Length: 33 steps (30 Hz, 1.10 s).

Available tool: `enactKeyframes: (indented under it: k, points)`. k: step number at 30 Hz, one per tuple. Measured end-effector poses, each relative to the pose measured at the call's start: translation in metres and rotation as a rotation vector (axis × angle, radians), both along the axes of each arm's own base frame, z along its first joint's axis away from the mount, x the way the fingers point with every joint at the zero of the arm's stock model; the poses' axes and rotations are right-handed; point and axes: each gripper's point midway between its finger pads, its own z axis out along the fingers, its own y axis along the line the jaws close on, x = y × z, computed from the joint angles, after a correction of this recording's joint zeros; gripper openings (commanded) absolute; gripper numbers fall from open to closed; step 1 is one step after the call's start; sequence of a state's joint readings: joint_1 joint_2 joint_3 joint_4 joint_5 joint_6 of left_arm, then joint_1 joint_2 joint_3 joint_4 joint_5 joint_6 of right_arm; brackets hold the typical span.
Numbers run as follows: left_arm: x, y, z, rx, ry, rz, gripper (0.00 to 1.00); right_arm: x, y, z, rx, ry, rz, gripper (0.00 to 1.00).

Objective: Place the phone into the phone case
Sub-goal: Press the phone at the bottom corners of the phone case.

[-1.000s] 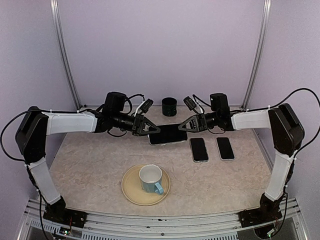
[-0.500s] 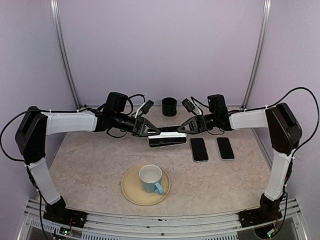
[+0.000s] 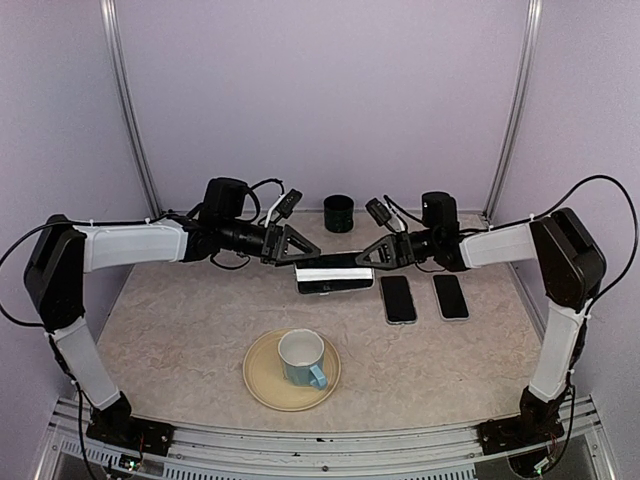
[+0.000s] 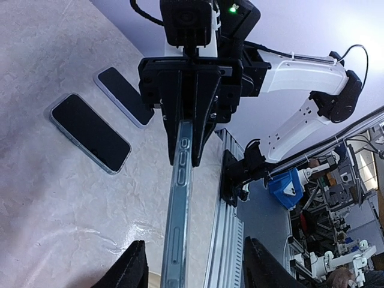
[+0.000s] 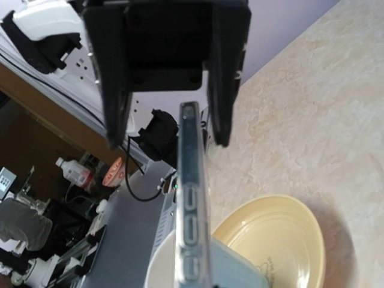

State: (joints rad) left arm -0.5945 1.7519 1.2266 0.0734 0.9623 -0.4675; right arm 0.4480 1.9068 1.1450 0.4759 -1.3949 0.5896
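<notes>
The phone (image 3: 335, 272) is held on edge over the bench (image 3: 180, 330), between the arms. The right tool (image 3: 362, 261) pinches one end. The left tool (image 3: 314, 257) stands spread around the other, seemingly untouching. It is stiff, slick and breakable, so clamp its flat faces gently.

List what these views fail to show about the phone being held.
Thin clear-edged phone: whether a case surrounds it; too small in the top view, edge-on in both wrist views.
Right hand: its own fingers fall outside the right wrist view.
Small black cylindrical cup: interior too dark in the top view.
</notes>
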Motion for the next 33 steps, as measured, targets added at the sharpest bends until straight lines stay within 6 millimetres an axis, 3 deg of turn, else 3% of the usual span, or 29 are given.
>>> enactKeyframes:
  k: [10, 19, 33]
  points:
    - [0.004, 0.007, -0.002, -0.012, 0.026, 0.028, 0.55, 0.005, -0.012, 0.027, 0.055, -0.047, -0.035, 0.00]
    - [0.001, 0.004, -0.001, -0.021, 0.030, 0.022, 0.52, 0.015, -0.016, 0.025, 0.046, -0.048, -0.091, 0.00]
    - [-0.003, -0.004, -0.002, -0.036, 0.042, 0.002, 0.31, 0.015, -0.018, 0.031, 0.029, -0.076, -0.127, 0.00]
